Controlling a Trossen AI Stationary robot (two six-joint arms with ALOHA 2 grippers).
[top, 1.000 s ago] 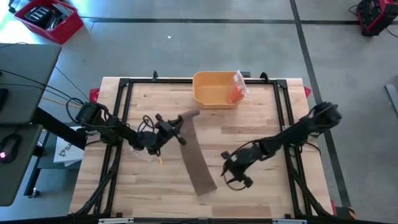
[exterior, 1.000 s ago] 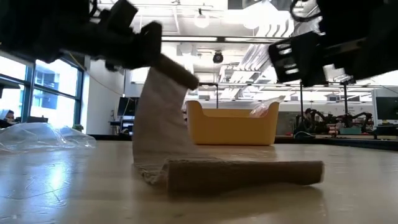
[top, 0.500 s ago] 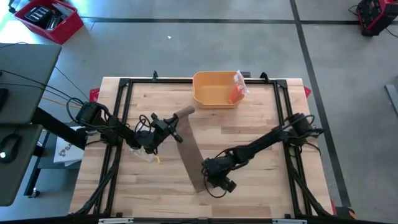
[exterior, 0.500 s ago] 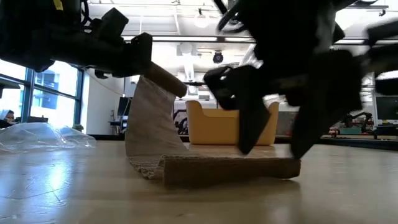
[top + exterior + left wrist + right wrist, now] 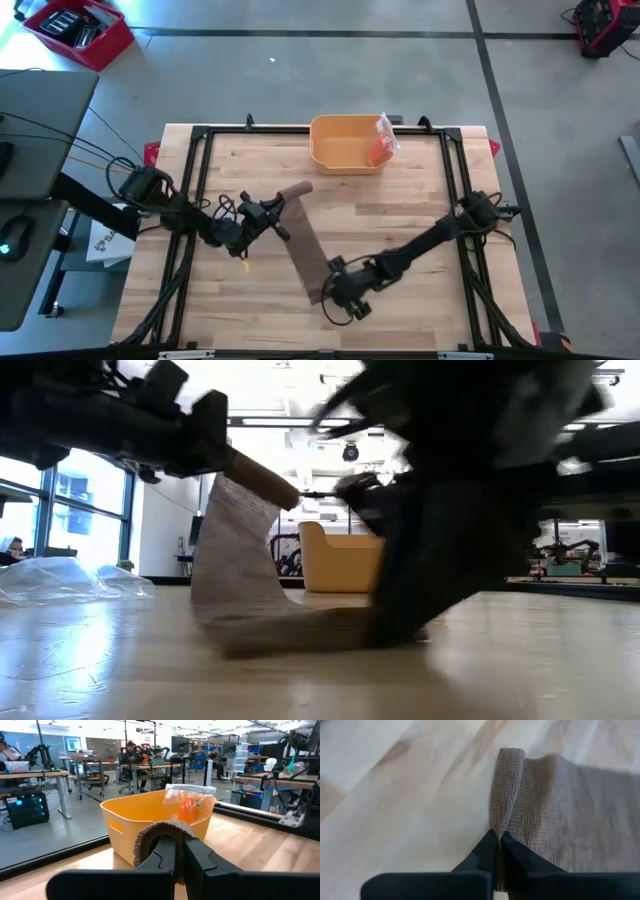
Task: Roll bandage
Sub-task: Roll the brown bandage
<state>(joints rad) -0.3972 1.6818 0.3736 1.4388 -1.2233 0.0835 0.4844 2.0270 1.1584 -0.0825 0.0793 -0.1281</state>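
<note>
The brown bandage (image 5: 303, 240) is stretched between the two arms, most likely so it stays taut and flat enough to be rolled up from one end. The left gripper (image 5: 272, 212) has its fingers (image 5: 172, 851) pressed together on the bandage's far end, which folds over their tips and is held raised above the bench (image 5: 400, 215); from there the strip slopes down to the wood. The right gripper (image 5: 332, 284) sits low at the near end, its fingers (image 5: 495, 845) closed to a pinch on a small fold of the fabric's edge, with the rest of the strip lying flat on the bench just beyond the fingertips. Pinching that fold looks like a way to pull the strip out straight: the curled end is at the left gripper.

Well beyond the left fingers stands a yellow bin (image 5: 345, 143) holding a clear packet with something orange (image 5: 380, 142) inside, apart from the work. A crumpled clear wrapper (image 5: 60, 578) lies on the bench off to one side.

No brand, label or legible writing shows on the bandage, bin or packet.
</note>
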